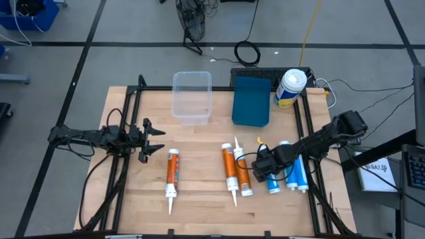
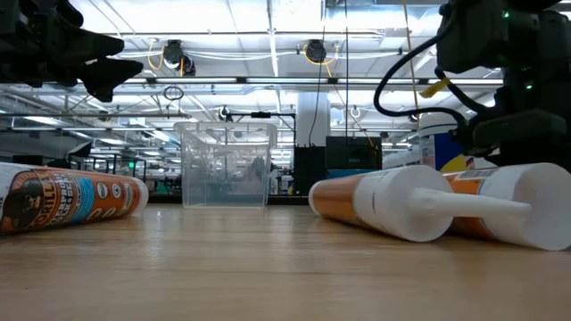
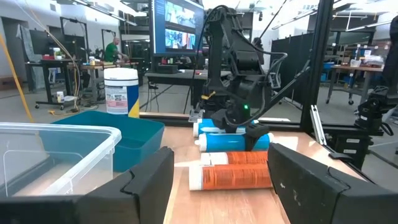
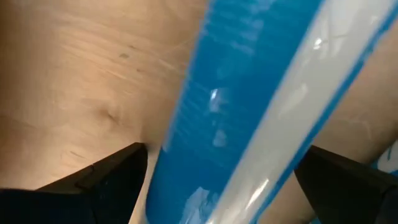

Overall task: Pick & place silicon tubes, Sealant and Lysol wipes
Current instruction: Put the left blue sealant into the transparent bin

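Wooden table (image 4: pixel 74 81), right wrist alone shows blue tube (image 4: pixel 249 106) between parted jaws

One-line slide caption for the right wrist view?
Right pincer open, straddling a blue-labelled sealant tube lying on the light wooden tabletop.

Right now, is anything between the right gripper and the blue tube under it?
Nothing visible: the open right gripper sits directly over the blue tube, one finger on either side, with other tubes beside it.
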{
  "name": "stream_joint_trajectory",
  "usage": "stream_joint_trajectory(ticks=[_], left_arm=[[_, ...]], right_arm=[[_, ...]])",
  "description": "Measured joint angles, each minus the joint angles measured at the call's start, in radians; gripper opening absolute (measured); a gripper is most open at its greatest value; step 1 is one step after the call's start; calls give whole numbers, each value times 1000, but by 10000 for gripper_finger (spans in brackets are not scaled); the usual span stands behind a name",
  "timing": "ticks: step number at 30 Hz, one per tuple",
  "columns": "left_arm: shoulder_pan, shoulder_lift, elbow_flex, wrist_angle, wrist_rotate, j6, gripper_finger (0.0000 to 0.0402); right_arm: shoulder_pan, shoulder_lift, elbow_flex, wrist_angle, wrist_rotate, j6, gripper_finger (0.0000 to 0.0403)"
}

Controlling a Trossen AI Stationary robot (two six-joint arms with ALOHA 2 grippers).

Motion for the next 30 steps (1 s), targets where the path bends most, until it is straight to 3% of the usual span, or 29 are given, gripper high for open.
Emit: stream_joint_trajectory(ticks=[6, 14, 20, 30], left_arm=[[0, 0, 0, 0, 0, 0, 255], [0, 0, 0, 0, 0, 0, 255], [0, 0, 0, 0, 0, 0, 255], [0, 0, -1, 2, 0, 0, 255]], right_arm=[[-19, -7, -2, -6, -4, -1, 347], [-19, -6, -3, -2, 12, -19, 205], [-18, -17, 4, 7, 60, -82, 201], [29, -199, 179, 34, 347, -350, 201]])
